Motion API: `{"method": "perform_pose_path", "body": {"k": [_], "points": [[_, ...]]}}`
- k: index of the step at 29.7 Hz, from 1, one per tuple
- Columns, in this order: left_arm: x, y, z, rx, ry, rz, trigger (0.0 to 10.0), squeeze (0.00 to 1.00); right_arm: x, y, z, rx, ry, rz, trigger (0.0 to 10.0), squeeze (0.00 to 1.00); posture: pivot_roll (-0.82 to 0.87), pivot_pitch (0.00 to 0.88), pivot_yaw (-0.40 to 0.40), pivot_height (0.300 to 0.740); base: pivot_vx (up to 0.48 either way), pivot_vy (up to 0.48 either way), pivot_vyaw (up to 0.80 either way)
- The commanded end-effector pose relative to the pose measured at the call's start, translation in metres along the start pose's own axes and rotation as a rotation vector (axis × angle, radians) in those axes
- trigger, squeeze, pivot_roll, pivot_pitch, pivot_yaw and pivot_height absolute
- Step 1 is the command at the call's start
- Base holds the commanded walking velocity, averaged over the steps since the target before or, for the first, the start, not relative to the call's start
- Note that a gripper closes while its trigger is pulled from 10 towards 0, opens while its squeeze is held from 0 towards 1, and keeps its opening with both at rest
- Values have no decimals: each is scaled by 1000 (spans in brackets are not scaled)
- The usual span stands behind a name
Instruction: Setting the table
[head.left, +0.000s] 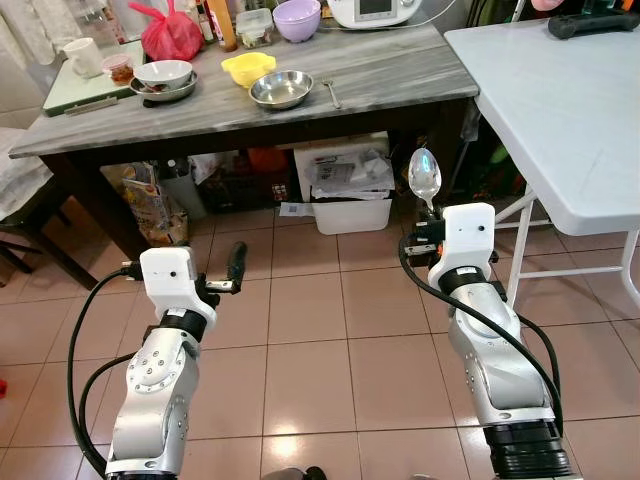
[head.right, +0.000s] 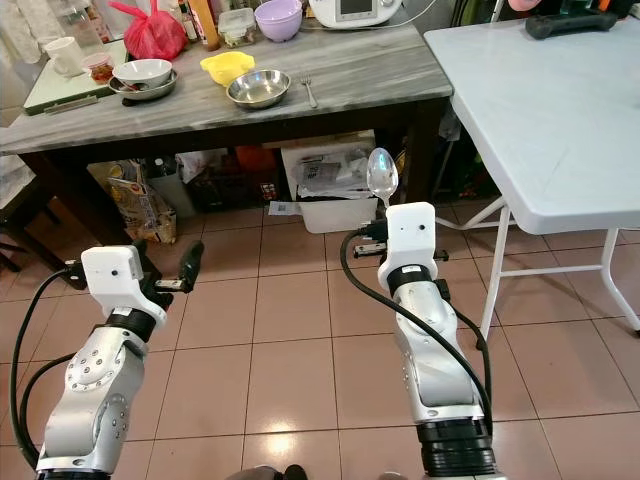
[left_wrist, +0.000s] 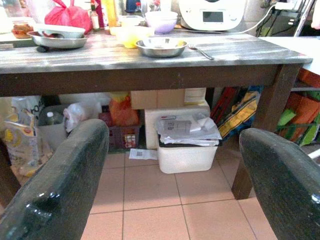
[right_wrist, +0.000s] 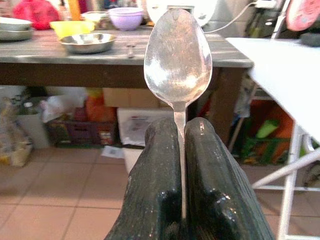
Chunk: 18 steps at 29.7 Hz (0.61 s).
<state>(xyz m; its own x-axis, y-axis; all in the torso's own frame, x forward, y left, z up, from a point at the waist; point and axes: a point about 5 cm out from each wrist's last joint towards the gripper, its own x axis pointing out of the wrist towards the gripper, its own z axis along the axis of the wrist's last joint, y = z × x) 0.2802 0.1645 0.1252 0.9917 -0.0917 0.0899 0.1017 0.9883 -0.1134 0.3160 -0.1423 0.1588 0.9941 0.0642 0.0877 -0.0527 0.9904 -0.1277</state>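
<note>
**Spoon held by a thin stem, with both surfaces out of reach**

The white surface (head.left: 560, 110) stands to the robot's right, bare except for a dark object at its far end. Its folding legs (head.left: 520, 250) splay out toward the tiled floor (head.left: 310, 330) close to the right arm. A step or swing to that side could catch a leg or knock the surface's edge, and the jolt would go straight into the grip.

The dark surface (head.left: 380, 75) ahead carries the rest of the setting: a steel bowl (head.left: 281, 88), a yellow bowl (head.left: 248, 68), a purple bowl (head.left: 297, 18), a stacked bowl and plate (head.left: 163, 80), a red bag (head.left: 170, 35) and a fork (head.left: 333, 93). It is crowded toward the back, so a low reach over it could push the steel bowl or sweep the fork off the front edge.

Beneath it, a white bin (head.left: 350, 195) and bags sit close to the front; walking up too near risks kicking them.

The right tool (right_wrist: 184, 165) is closed on the spoon (right_wrist: 177, 57), which stands upright with its bowl above the fingertips, over the floor and well apart from either surface. Only the narrow handle is pinched between smooth pads, so the spoon could twist or slide down during walking, and a fall would land on tile.

The left tool (left_wrist: 175, 165) is spread wide and holds nothing, pointing at the dark surface from floor side.
</note>
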Motion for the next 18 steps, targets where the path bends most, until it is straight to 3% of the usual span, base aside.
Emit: {"method": "perform_pose_path", "body": {"k": [1, 18], "points": [[1, 4, 3, 7, -14, 5, 10000, 0, 1, 2, 5, 6, -23, 6, 10000, 0, -113, 114, 137, 740, 341, 0, 0], [2, 1, 5, -14, -28, -3, 10000, 0, 6, 0, 8, -3, -34, 7, 10000, 0, -112, 105, 124, 740, 441, 0, 0]]}}
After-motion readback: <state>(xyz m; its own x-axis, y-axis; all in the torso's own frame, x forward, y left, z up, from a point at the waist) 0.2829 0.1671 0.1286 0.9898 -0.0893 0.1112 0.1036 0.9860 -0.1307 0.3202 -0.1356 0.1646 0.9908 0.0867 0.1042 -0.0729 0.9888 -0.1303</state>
